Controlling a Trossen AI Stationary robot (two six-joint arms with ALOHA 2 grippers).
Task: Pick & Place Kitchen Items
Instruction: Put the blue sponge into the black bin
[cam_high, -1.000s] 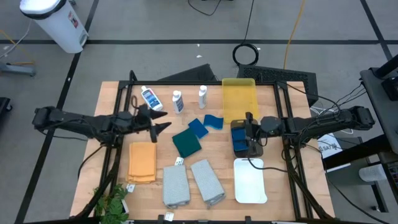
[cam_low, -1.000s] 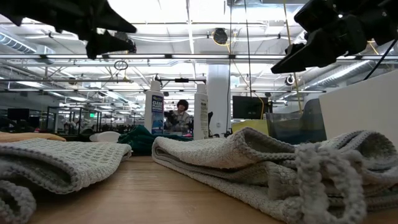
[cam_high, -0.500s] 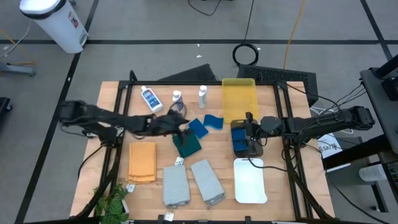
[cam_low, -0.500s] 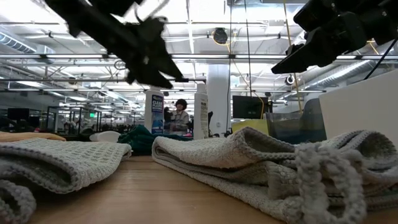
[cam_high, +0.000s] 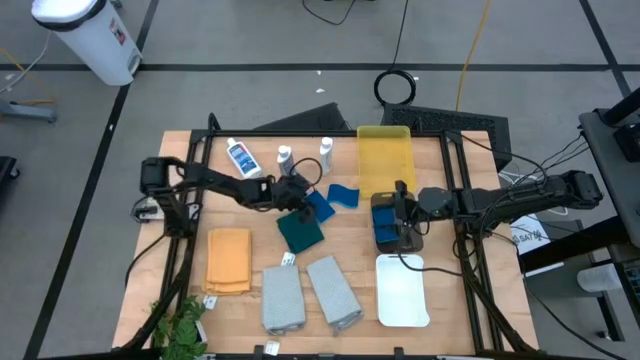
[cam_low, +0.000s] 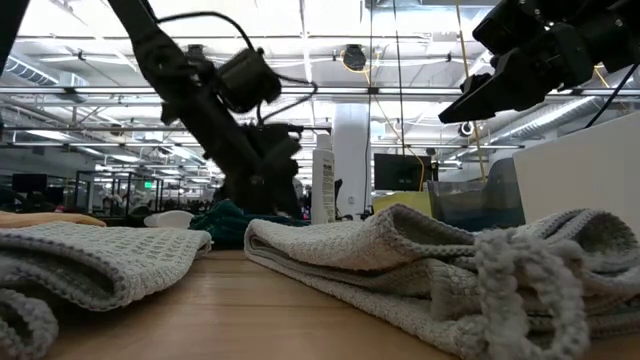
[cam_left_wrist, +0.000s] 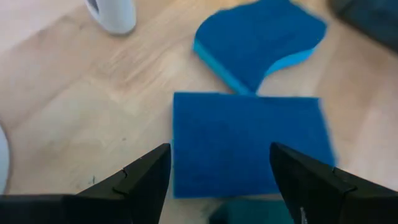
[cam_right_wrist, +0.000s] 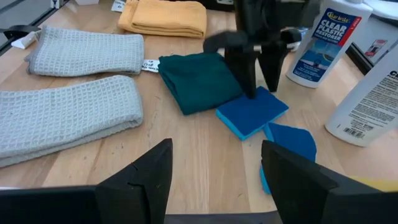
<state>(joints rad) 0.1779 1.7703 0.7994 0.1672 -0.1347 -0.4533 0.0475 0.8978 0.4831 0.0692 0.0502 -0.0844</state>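
Observation:
Two blue sponges lie flat on the table's middle: a rectangular one (cam_high: 319, 206) (cam_left_wrist: 249, 146) (cam_right_wrist: 252, 112) and a wavy one (cam_high: 343, 193) (cam_left_wrist: 261, 40). My left gripper (cam_high: 303, 200) (cam_left_wrist: 221, 180) (cam_right_wrist: 261, 81) is open, tipped downward, its fingers standing low over the rectangular sponge's left edge. A dark green cloth (cam_high: 300, 231) lies just nearer. Three white bottles (cam_high: 285, 157) stand farther back. An orange towel (cam_high: 228, 260) and two grey towels (cam_high: 305, 295) lie near the front. My right gripper (cam_high: 400, 205) (cam_right_wrist: 214, 180) waits open above the dark grey tray (cam_high: 392, 238).
A yellow tray (cam_high: 385, 158) lies at the far right and a white tray (cam_high: 403, 290) at the near right. Something blue (cam_high: 383, 222) lies in the dark grey tray. A small plant (cam_high: 178, 325) stands at the near left corner.
My left gripper has swept from the table's left toward its middle and gone down, tipping its fingers downward, until it stands over the rectangular blue sponge. It has stayed open. The sponges and cloths have not moved.

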